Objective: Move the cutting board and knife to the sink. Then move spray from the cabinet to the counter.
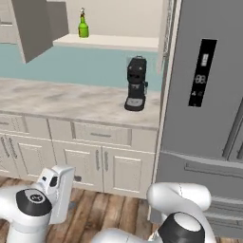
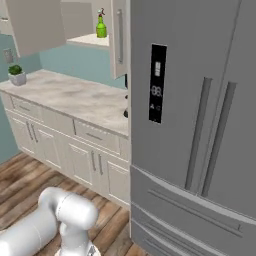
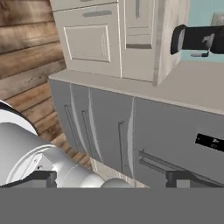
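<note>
The small green spray bottle [image 1: 83, 26] is seen upright on the beige open cabinet [image 1: 111, 42] shelf above the marble-patterned worktop [image 1: 71, 100]. The end effector [image 3: 111, 177], fingers apart and empty, should be raised squarely toward it, avoiding the black coffee machine [image 1: 136, 84].

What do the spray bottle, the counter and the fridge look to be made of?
Spray bottle: likely glossy green plastic, evenly coloured with a white and red top. Counter: polished stone, probably marble, beige with grey-brown veins. Fridge: brushed metal by its flat grey sheen, though it could be painted.
</note>
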{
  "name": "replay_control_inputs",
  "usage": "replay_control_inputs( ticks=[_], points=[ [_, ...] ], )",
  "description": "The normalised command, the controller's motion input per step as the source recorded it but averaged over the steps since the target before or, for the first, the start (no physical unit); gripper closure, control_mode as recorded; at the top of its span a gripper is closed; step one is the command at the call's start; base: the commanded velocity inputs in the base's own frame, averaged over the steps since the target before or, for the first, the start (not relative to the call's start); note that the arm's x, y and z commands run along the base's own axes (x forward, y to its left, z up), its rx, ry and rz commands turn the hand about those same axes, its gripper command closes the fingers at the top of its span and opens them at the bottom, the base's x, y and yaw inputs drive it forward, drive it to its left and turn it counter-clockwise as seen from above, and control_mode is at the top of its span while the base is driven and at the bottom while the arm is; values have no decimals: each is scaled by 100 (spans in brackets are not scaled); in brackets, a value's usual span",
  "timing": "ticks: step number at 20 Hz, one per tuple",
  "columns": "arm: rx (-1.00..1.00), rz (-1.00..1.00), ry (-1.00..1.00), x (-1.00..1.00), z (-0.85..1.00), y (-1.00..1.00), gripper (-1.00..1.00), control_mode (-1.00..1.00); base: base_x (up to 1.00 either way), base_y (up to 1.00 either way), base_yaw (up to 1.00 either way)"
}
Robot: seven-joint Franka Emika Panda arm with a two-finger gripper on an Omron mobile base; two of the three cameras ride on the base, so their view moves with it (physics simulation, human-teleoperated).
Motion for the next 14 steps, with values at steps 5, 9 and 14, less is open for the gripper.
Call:
replay_control_inputs(
  ticks=[5, 9, 14],
  points=[
    [0, 0, 0, 0, 0, 0, -100, 100, 56, 58, -36],
    [0, 0, 0, 0, 0, 0, -100, 100, 59, 44, -34],
    [0, 0, 0, 0, 0, 0, -100, 100, 63, 34, -32]
  ],
)
